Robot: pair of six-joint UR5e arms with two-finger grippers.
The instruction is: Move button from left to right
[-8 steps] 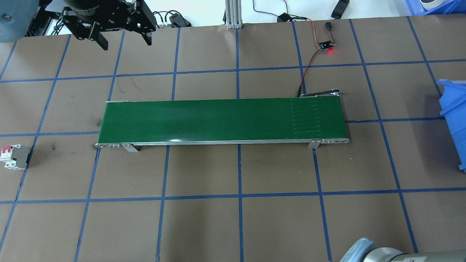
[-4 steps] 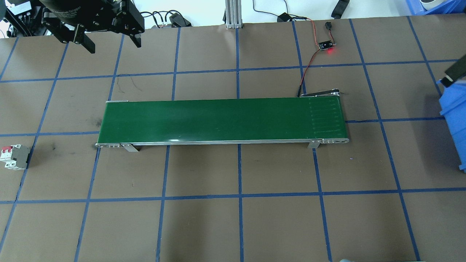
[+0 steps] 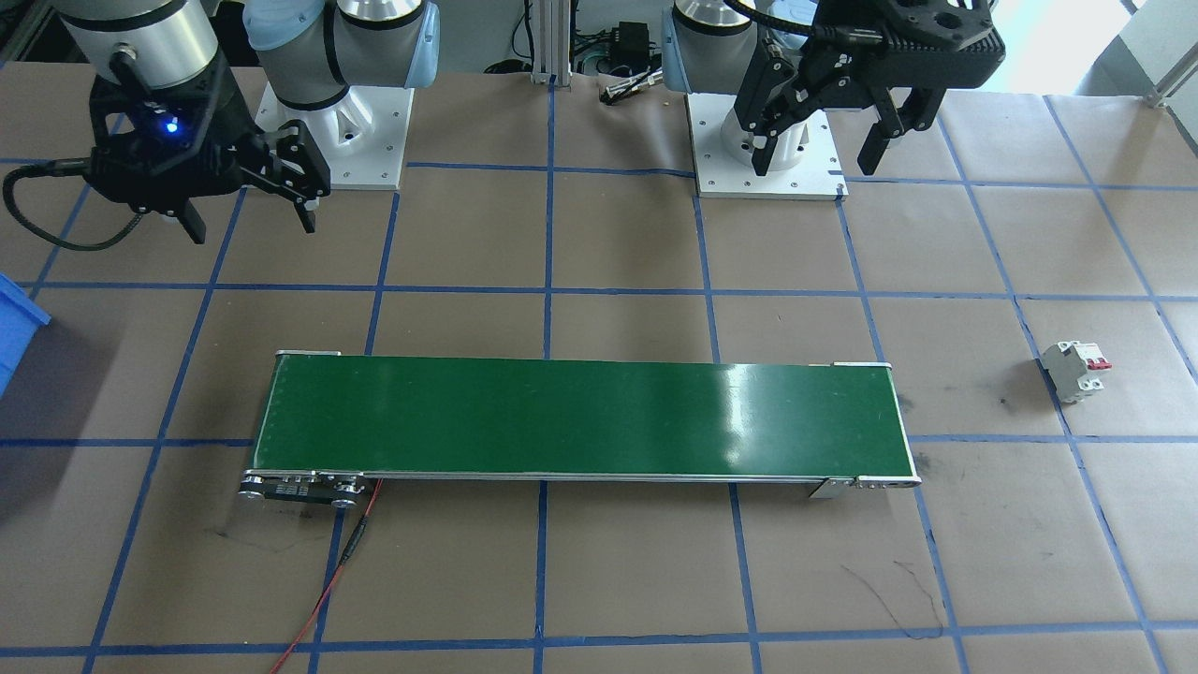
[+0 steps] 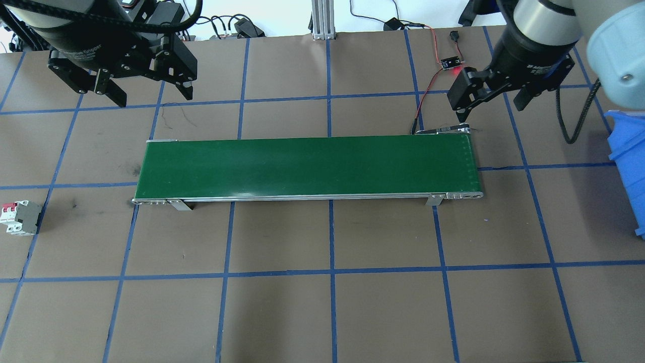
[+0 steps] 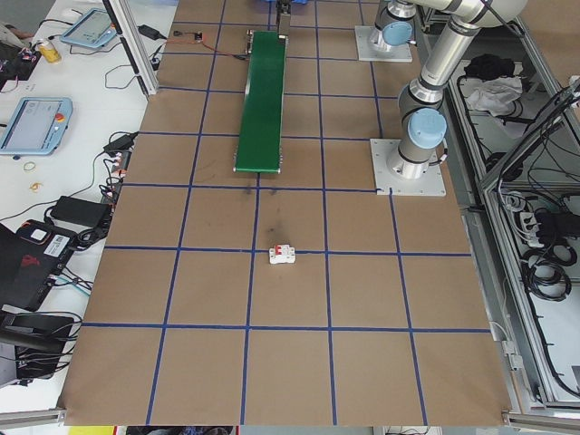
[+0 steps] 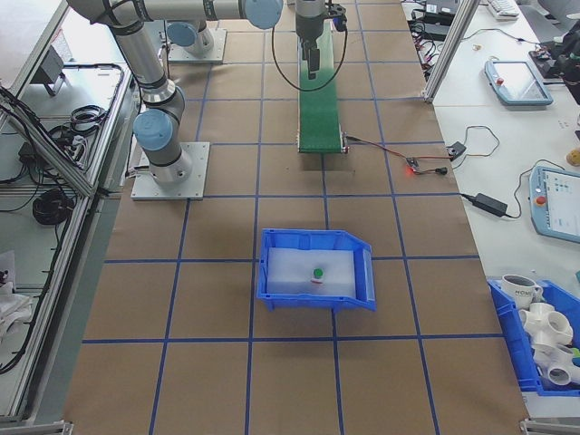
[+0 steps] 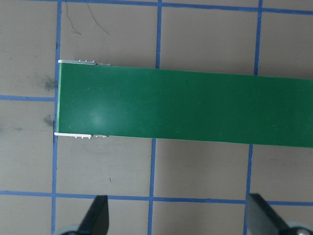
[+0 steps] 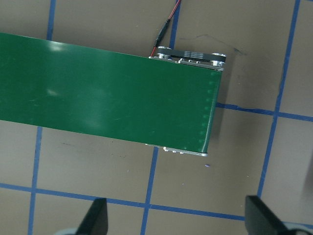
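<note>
The button (image 6: pixel 318 272), green-capped, lies inside the blue bin (image 6: pixel 313 237) in the exterior right view; no other view shows it. My left gripper (image 4: pixel 155 97) hangs open and empty above the table beyond the left end of the green conveyor belt (image 4: pixel 307 166). It also shows at the robot's side in the front-facing view (image 3: pixel 814 161). My right gripper (image 4: pixel 490 112) is open and empty over the belt's far right corner, likewise visible from the front (image 3: pixel 251 225). Both wrist views look down on the belt ends past spread fingers (image 7: pixel 95 218) (image 8: pixel 95 218).
A white circuit breaker (image 4: pixel 20 218) with red levers stands on the table left of the belt. The blue bin (image 4: pixel 630 166) sits on the table right of the belt. A small sensor board (image 4: pixel 451 62) with a red light and wires lies behind the belt's right end.
The right arm has swung into view from the right and now holds its gripper over the belt's far right corner. The left gripper has shifted left and slightly nearer, still open.
</note>
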